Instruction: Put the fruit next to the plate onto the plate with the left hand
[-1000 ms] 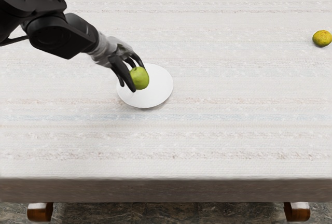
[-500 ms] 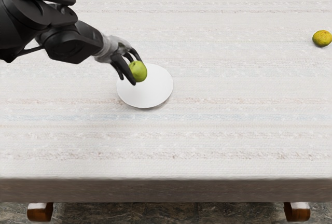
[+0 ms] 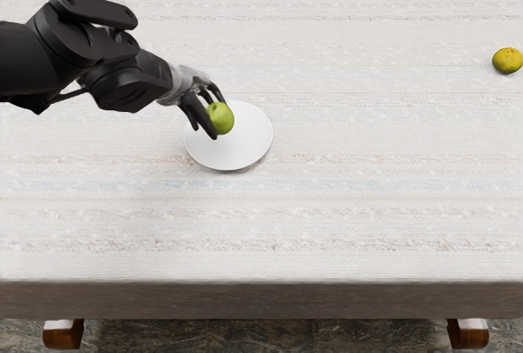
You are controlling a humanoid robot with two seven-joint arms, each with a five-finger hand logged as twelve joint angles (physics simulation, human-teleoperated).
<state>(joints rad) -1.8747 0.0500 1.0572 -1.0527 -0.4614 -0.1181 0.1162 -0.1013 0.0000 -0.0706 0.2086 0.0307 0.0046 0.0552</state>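
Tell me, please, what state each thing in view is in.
left hand: shut on the green fruit.
green fruit: held over the plate's left part.
plate: flat on the table.
yellow-green fruit: lying loose near the table's right edge.

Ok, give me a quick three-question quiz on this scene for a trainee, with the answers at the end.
1. True or false: the left hand grips the green fruit.
2. Fill in: the held fruit shows over the ___ side of the white plate.
3. Where does the second fruit lie? A: in the hand. B: near the right edge of the table. C: under the arm.
Key: 1 true. 2 left. 3 B.
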